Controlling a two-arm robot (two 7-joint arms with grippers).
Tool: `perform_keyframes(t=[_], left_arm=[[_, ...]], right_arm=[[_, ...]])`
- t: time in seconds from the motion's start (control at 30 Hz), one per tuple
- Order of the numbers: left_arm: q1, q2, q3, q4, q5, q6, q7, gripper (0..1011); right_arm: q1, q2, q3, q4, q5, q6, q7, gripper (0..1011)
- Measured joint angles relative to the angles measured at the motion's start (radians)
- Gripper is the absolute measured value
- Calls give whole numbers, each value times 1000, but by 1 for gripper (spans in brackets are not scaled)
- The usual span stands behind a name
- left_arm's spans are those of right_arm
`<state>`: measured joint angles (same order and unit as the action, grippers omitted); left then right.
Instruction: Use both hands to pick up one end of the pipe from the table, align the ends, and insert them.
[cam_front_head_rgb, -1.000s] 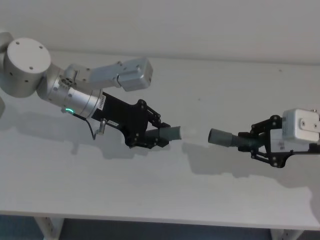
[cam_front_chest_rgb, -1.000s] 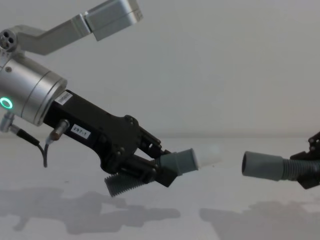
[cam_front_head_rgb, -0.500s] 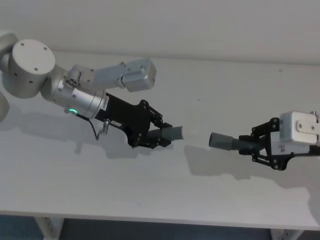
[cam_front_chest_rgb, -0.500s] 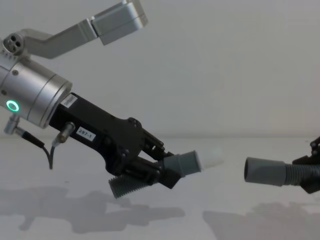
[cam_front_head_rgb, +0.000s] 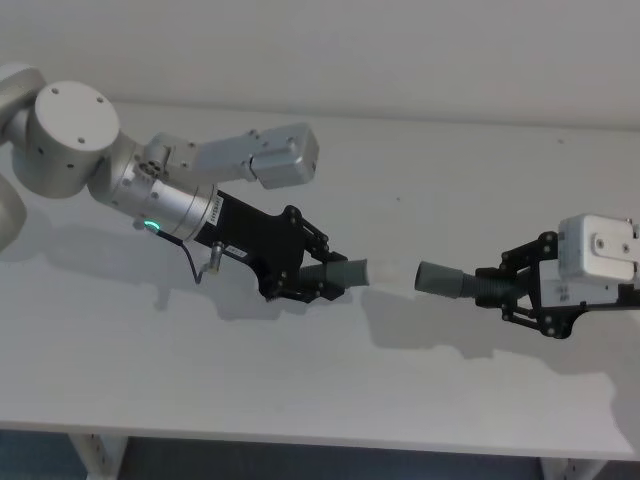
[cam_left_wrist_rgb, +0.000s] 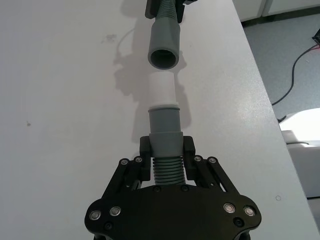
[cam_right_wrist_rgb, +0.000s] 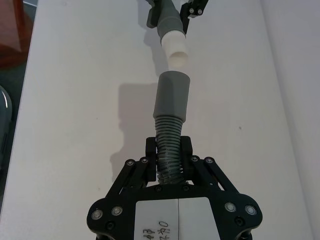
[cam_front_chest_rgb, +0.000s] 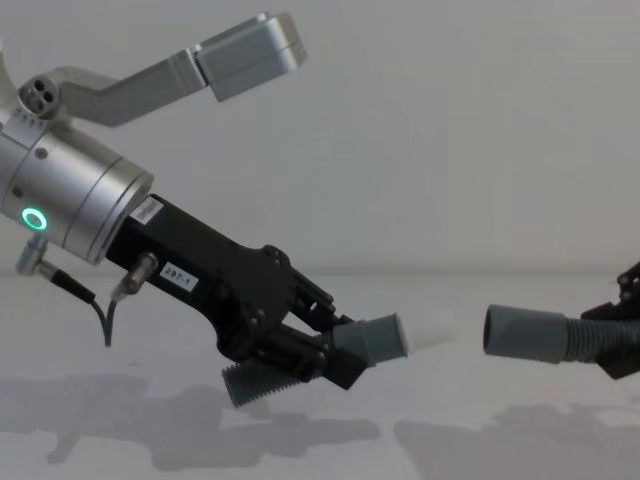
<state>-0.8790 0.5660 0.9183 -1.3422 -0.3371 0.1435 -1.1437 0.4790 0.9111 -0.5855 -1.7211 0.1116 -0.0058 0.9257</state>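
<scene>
Cut off by the chest view's right edge: nearly all of the right tool (cam_front_head_rgb: 497, 285), just a scrap of black linkage left showing, and the long hose (cam_front_head_rgb: 455, 281) past its first ribs.

Buried between the fingers of the left tool (cam_front_head_rgb: 318, 280), seen from the head camera: most of the ribbed stretch of the short hose (cam_left_wrist_rgb: 165, 150).

Swallowed under the tool bodies in both wrist views: each hose's far tail.

Hard to pick out from above against the white desk (cam_front_head_rgb: 330, 400): the white tip (cam_left_wrist_rgb: 162, 89).

Cropped at the bottom of the right wrist view: handwriting on a white label (cam_right_wrist_rgb: 177, 220), unreadable.

Clipped at the head view's left edge: the shoulder of the left arm (cam_front_head_rgb: 70, 140).
</scene>
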Motion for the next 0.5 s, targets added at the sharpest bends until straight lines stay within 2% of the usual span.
perform_keyframes(t=[0.5], left_arm=[[-18,-1,26,6,5,7,-5,364]], right_arm=[[8,6,-12,-15,18,11,6,271]])
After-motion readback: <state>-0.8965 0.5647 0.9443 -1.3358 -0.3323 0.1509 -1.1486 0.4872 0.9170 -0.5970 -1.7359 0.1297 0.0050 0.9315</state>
